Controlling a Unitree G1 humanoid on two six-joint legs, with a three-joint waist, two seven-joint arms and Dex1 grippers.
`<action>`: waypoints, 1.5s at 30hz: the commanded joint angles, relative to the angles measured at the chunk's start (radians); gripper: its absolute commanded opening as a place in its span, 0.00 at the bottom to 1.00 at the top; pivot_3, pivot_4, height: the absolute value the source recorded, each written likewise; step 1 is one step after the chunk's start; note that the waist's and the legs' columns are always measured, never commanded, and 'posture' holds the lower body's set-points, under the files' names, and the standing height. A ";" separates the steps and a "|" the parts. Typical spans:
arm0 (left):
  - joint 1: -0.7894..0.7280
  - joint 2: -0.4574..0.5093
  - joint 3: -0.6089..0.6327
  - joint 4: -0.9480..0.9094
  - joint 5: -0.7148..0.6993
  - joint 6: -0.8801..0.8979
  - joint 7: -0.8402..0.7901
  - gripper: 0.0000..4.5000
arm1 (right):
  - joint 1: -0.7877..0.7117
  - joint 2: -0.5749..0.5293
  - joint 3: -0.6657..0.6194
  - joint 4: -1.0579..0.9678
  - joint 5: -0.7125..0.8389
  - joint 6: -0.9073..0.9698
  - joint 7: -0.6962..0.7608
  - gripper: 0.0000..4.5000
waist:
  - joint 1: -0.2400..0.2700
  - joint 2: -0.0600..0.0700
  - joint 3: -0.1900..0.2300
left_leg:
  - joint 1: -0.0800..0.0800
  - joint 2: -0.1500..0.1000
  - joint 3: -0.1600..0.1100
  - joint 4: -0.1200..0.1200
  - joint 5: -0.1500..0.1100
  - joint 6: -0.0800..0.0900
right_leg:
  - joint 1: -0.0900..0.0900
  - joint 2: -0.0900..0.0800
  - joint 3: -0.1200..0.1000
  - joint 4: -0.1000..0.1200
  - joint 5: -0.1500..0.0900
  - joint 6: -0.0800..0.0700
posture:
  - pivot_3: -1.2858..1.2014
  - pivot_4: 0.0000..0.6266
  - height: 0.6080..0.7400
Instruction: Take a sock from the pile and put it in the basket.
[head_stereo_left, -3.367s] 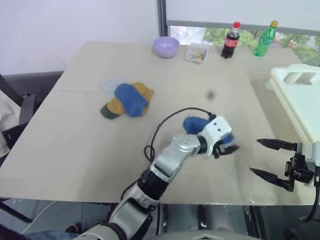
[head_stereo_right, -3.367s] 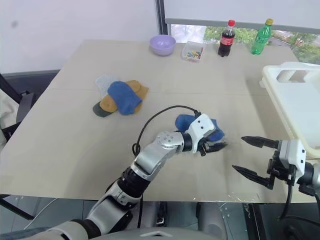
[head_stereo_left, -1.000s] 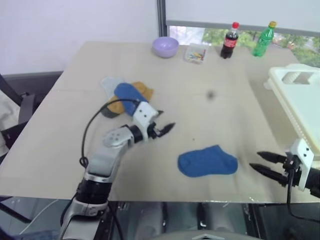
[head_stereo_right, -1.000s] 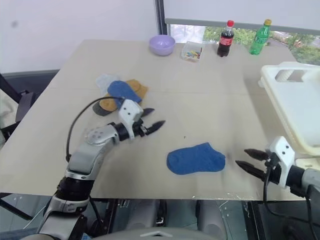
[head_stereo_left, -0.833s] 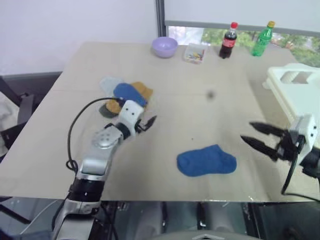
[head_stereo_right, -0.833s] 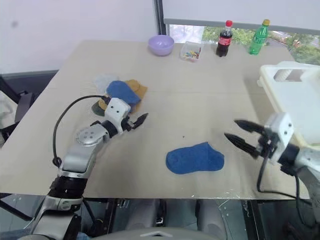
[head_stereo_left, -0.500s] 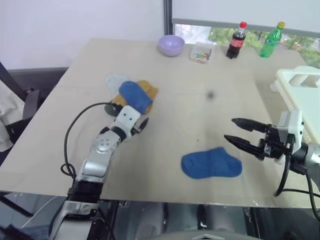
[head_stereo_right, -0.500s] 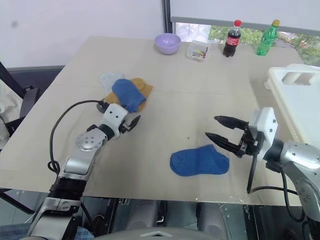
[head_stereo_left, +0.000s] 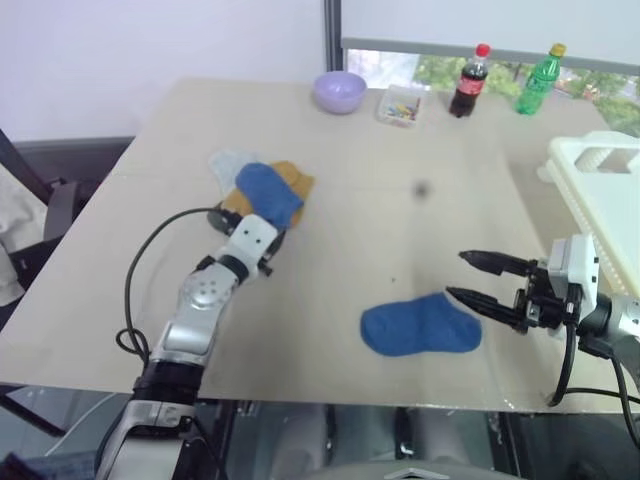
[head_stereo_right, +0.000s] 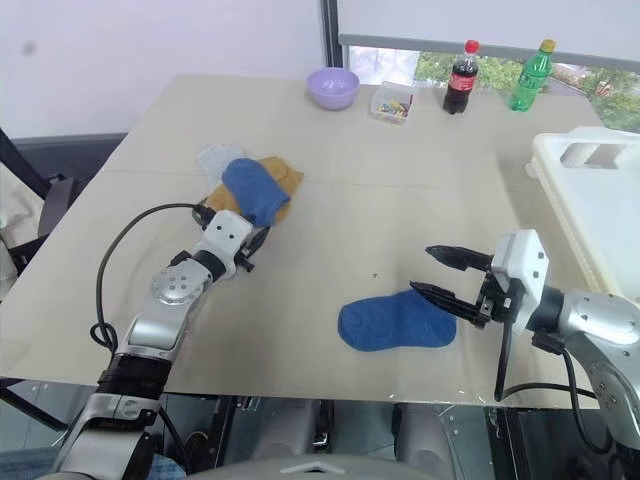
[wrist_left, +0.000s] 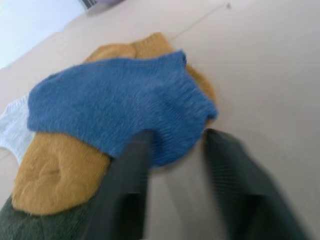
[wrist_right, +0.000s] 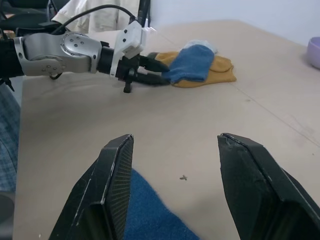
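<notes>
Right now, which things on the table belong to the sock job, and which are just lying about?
Job: pile of socks; loose blue sock; laundry basket; left tool; right tool.

Lying about: lilac bowl; clear box; cola bottle; green bottle.

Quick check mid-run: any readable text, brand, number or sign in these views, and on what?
None can be read.
Dark cola bottle, red label: print too small to read.
Green bottle: label too small to read.
Clear tray beside the lilac bowl: coloured bits inside, no legible text.
</notes>
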 joint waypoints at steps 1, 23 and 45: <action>-0.016 0.003 0.017 0.006 0.010 -0.034 0.021 0.01 | 0.011 -0.003 -0.003 -0.004 -0.024 -0.041 0.010 0.61 | 0.001 0.000 0.000 | 0.000 0.000 0.000 0.000 0.000 0.000 | 0.000 0.000 0.000 0.000 0.000 0.000 | 0.52 0.24 0.92; -0.055 -0.124 -0.119 -0.220 -0.153 0.292 -0.172 0.01 | 0.001 -0.013 0.029 0.072 -0.131 -0.060 -0.029 0.61 | 0.001 0.000 0.000 | 0.000 -0.001 0.001 0.000 0.000 0.000 | 0.001 0.000 0.000 0.000 0.001 0.001 | 0.52 0.24 0.92; -0.293 -0.665 -0.160 -0.021 -0.340 0.641 -0.121 0.53 | -0.014 -0.111 -0.018 0.198 -0.172 0.167 -0.111 0.61 | -0.004 -0.001 0.001 | 0.000 -0.001 -0.002 0.001 0.000 0.000 | 0.001 0.003 0.001 -0.001 0.000 0.001 | 0.52 0.24 0.92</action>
